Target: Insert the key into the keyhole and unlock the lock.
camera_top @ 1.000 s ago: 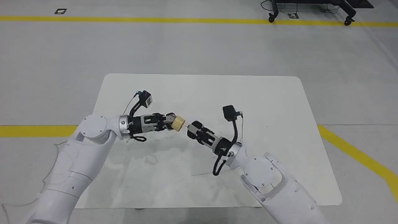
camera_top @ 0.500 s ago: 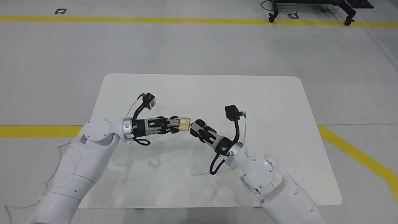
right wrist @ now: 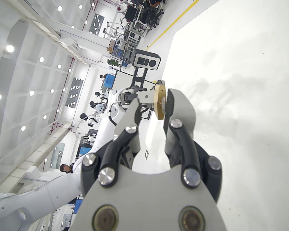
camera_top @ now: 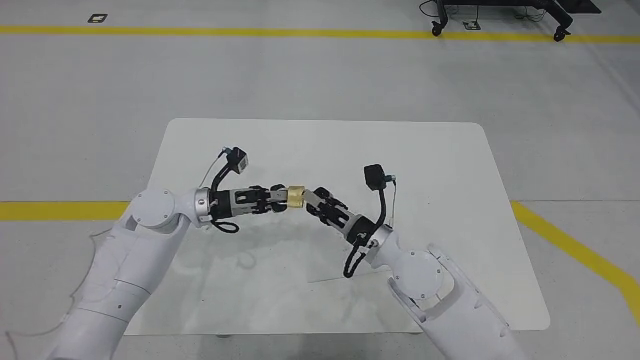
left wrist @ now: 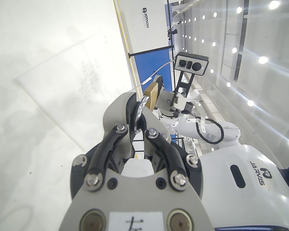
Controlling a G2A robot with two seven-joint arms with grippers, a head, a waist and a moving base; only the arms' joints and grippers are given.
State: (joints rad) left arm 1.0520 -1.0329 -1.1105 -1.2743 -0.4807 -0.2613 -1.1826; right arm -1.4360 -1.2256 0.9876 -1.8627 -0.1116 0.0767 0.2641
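A brass padlock (camera_top: 296,196) hangs in the air above the white table (camera_top: 420,160), between the two arms. My left gripper (left wrist: 137,108) is shut on its silver shackle (left wrist: 141,104), and the brass body (left wrist: 152,94) points away toward the other arm. My right gripper (right wrist: 152,100) faces the lock's bottom face (right wrist: 159,102) with its fingers apart, one dark pad (right wrist: 169,102) close against that face. A small silver bit sits at the middle of the face; I cannot tell whether it is the key. In the top view the right gripper (camera_top: 313,201) meets the lock.
The table is bare around the arms, with its front edge (camera_top: 340,332) near the robot. Yellow floor lines (camera_top: 300,31) run behind it and a black wheeled stand (camera_top: 500,0) is far back right.
The two grippers have closed the gap between them. The right gripper moved up-left to the lock's end, and the left arm brought the lock slightly right.
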